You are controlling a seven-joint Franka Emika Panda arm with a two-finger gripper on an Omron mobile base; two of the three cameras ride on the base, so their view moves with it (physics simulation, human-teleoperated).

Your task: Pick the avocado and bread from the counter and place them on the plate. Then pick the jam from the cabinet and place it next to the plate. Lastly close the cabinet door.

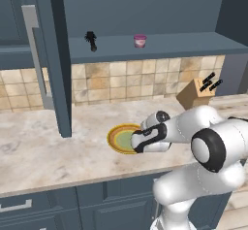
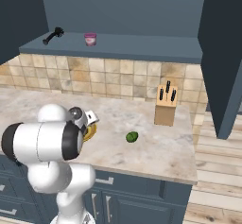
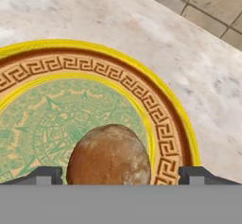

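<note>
Directly beneath the hand camera, one bread [image 3: 109,154]: a rounded brown lump, crusty and mottled, lighter tan on top, lying on the pale green centre of the plate [image 3: 163,119]. Flanking it, the end effector [image 3: 121,176] with two small dark fingertips [image 3: 45,175] spread wide and clear of the crust on both sides, so released, gripping nothing. One plate, round and shallow, glossy yellow rim, an orange band with a brown key pattern, a green medallion printed in the middle; seen from the left base camera partly hidden behind the white arm [image 1: 121,139]. Under it, the table [image 1: 38,146], a long slab of beige marbled stone over dark blue-grey panelled fronts. Farther right on the stone, well apart from the plate, one avocado [image 2: 132,136], a small dark green ball, smooth. Beyond that, near the tiled wall, one tan wooden knife block [image 2: 166,108] with black handles sticking out. Higher and farthest back, the cabinet [image 2: 118,46] standing wide, its shelf carrying one jam [image 2: 90,39], a squat pink-purple jar with a darker lid, and one slim black bottle-like object [image 2: 53,35] lying well apart from it. At the left, the cabinet door [image 1: 53,59], tall and panelled, swung outward, with one long grey bar handle [image 1: 35,54].
</note>
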